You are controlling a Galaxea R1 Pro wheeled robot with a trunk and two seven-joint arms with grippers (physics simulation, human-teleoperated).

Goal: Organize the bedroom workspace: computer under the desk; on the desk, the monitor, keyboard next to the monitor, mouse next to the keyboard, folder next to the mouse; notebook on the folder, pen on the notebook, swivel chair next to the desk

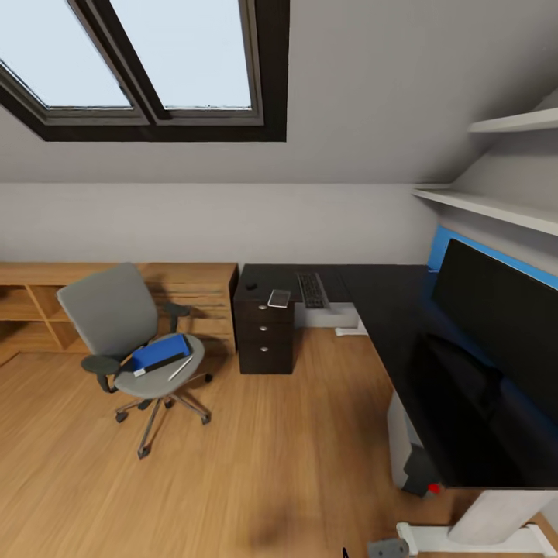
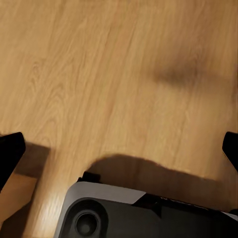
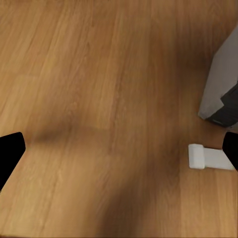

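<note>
Bedroom workspace seen from across the wooden floor (image 1: 271, 465), both arms hanging low over it.

The swivel chair (image 1: 116, 318) stands apart from the desk (image 1: 387, 310), in front of a wooden dresser (image 1: 194, 294); the blue folder (image 1: 160, 353) lies on its seat with the pen (image 1: 180, 367) beside it at the seat's front edge. On the desk's far end, above the drawer unit (image 1: 265, 333), the mouse (image 1: 251, 285) sits near the left corner, the notebook (image 1: 279, 298) at the front edge, and the keyboard (image 1: 311, 289) just right of it. The monitor (image 1: 496, 310) stands along the desk's right edge. A grey computer (image 1: 411, 457) stands under the desk. The left gripper (image 2: 119, 148) and right gripper (image 3: 119, 148) are spread wide and empty above bare floor.
</note>
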